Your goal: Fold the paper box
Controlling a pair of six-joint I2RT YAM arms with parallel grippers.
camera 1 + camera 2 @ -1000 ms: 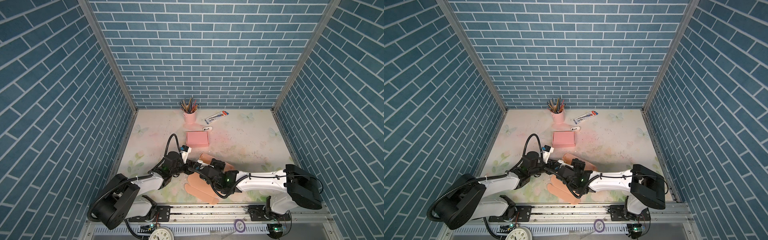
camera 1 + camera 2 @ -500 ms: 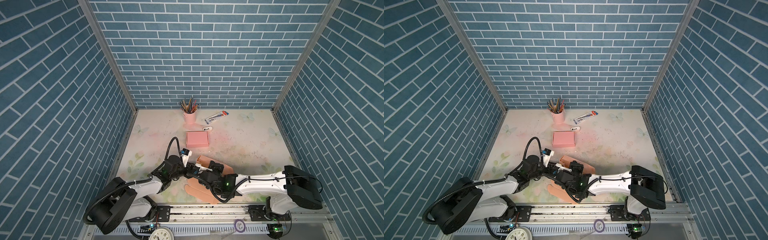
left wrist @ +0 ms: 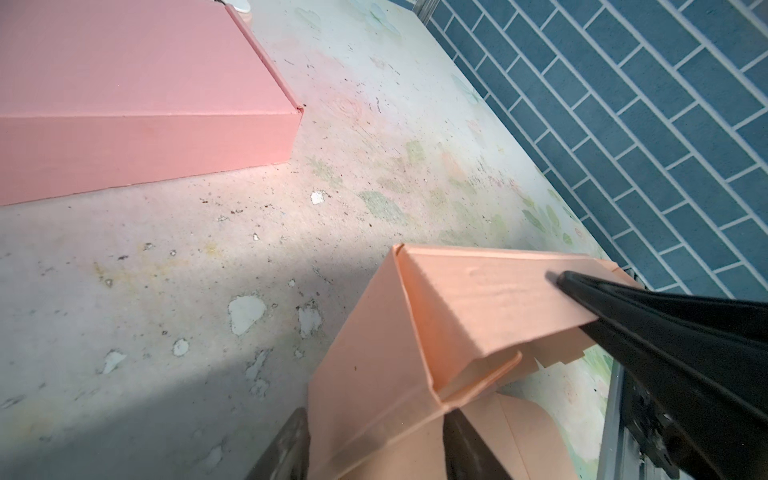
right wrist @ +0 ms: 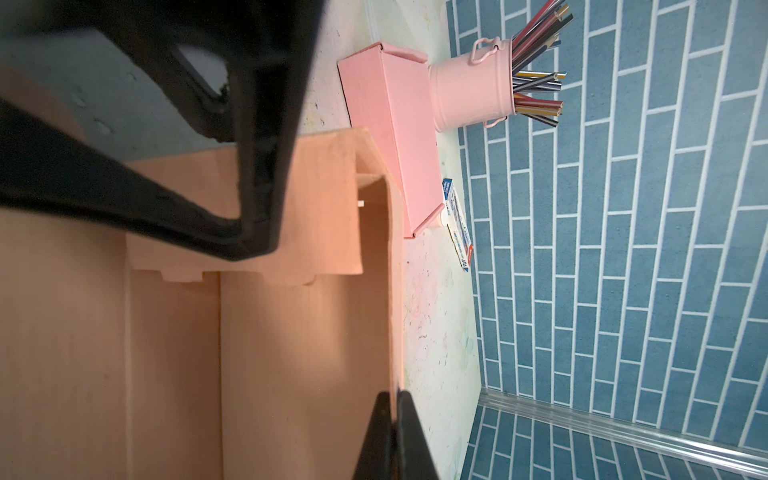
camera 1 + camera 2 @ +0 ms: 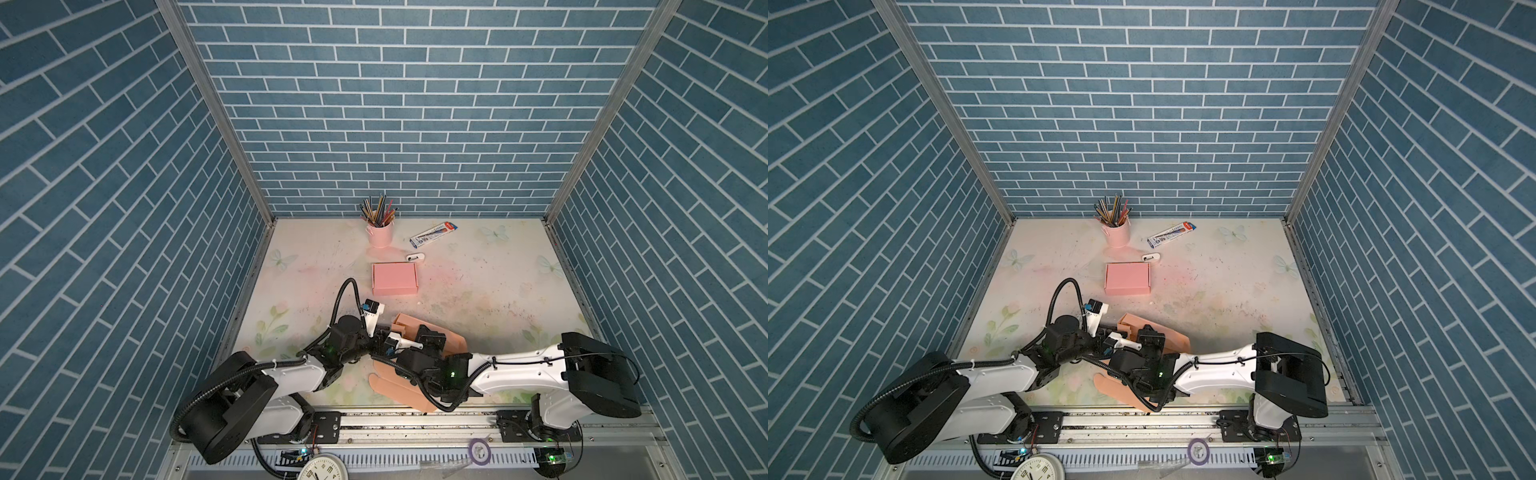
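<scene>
half-formed peach paper box (image 5: 452,341) is sat near the bench (image 5: 478,282) edge by the arm bases, about midway along it. right gripper (image 4: 392,432) is pinched together on the top edge of a raised wall. left gripper (image 3: 374,453) fingers are set apart either side of the neighbouring wall; whether it is actually squeezed cannot be told. step is judged to be the tabbed flap being rolled inward. wall should be kept upright, flap pushed down along its crease, tabs seated evenly, card not crushed.
</scene>
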